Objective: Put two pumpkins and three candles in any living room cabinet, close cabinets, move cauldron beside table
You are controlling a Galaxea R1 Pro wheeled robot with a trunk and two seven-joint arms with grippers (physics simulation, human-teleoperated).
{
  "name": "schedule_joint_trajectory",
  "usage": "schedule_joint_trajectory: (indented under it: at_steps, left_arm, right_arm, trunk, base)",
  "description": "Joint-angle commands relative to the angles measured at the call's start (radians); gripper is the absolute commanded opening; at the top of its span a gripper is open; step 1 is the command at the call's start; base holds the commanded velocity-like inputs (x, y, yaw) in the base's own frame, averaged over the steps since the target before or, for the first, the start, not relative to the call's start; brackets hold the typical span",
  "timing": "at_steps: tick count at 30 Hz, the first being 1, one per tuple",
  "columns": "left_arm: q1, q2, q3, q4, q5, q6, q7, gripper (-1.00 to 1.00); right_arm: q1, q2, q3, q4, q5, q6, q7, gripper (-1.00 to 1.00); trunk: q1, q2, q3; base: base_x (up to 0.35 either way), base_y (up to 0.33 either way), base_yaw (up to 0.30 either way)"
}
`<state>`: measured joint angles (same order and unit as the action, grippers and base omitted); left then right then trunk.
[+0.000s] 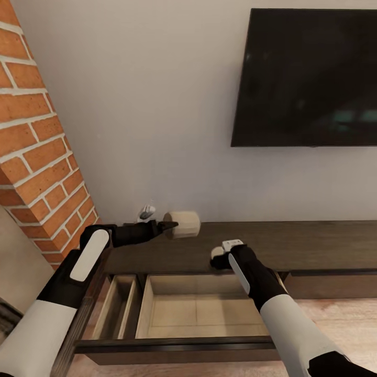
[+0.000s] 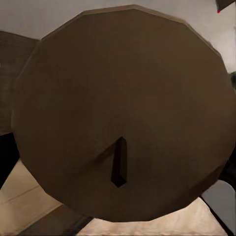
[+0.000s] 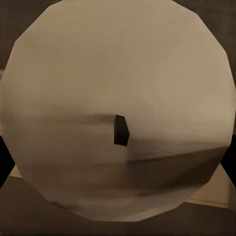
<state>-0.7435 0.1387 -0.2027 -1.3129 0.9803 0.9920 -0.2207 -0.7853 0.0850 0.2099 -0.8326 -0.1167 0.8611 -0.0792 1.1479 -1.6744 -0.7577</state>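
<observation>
With a candle [image 1: 183, 224] clamped in my left gripper [image 1: 168, 226] and another [image 1: 217, 255] in my right gripper [image 1: 224, 256], above the cabinet [image 1: 314, 246] top's front edge, I judge lowering both into the open drawer [image 1: 199, 314] comes next.

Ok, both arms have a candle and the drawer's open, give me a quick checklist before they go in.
1. Left claw holds a candle: ok, held sideways above the cabinet top.
2. Right claw holds the second candle: ok, its round top fills the right wrist view, though the fingers are hidden.
3. Drawer open: ok, pulled well out.
4. Room in the drawer: ok, the tan floor is bare where it shows.
5. Candles over the opening: not ok, both hang above the cabinet top, behind the drawer.
6. Third candle and pumpkins: cannot tell.
</observation>
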Motion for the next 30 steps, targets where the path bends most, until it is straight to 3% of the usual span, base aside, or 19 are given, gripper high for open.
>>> schedule_joint_trajectory:
  at_steps: [1, 3, 8, 15, 16, 24, 28, 30]
  left_arm:
    - [0.008, 0.003, 0.0, -0.006, -0.001, 0.007, 0.002, -1.0]
    - [0.025, 0.008, 0.0, -0.011, -0.001, 0.016, 0.042, -1.0]
    - [0.113, 0.012, 0.0, -0.03, 0.007, 0.027, 0.29, -1.0]
    - [0.231, 0.012, -0.001, 0.007, 0.002, 0.021, 0.43, -1.0]
    - [0.241, 0.004, -0.001, 0.066, 0.002, 0.016, 0.476, -1.0]
    - [0.246, -0.037, -0.004, 0.235, -0.001, 0.007, 0.545, -1.0]
    - [0.238, -0.095, -0.032, 0.353, -0.003, -0.017, 0.639, -1.0]
    - [0.224, -0.118, -0.047, 0.37, -0.003, -0.022, 0.695, -1.0]
  right_arm:
    - [0.0, -0.001, 0.0, -0.001, -0.001, 0.013, 0.0, -1.0]
    - [0.0, -0.005, 0.001, -0.002, 0.0, 0.045, -0.001, -1.0]
    - [0.0, -0.006, 0.004, 0.002, 0.0, 0.086, -0.003, -1.0]
    - [0.001, 0.001, 0.009, 0.069, -0.003, 0.089, -0.003, -1.0]
    - [0.001, 0.003, 0.009, 0.112, -0.003, 0.088, -0.002, -1.0]
    - [0.001, 0.008, 0.012, 0.251, -0.004, 0.081, 0.001, -1.0]
    - [0.001, 0.011, 0.012, 0.31, -0.001, 0.056, -0.004, -1.0]
    - [0.001, 0.011, 0.013, 0.329, 0.0, 0.034, -0.005, -1.0]
  trunk:
    - [0.0, 0.0, 0.0]
    - [0.0, 0.0, 0.0]
    - [0.0, 0.0, 0.0]
    - [0.0, 0.0, 0.0]
    - [0.0, 0.0, 0.0]
    - [0.0, 0.0, 0.0]
    - [0.0, 0.0, 0.0]
    - [0.0, 0.0, 0.0]
  base:
    - [0.0, 0.0, 0.0]
    - [0.0, 0.0, 0.0]
    - [0.0, 0.0, 0.0]
    - [0.0, 0.0, 0.0]
    - [0.0, 0.0, 0.0]
    - [0.0, 0.0, 0.0]
    - [0.0, 0.0, 0.0]
    - [0.0, 0.0, 0.0]
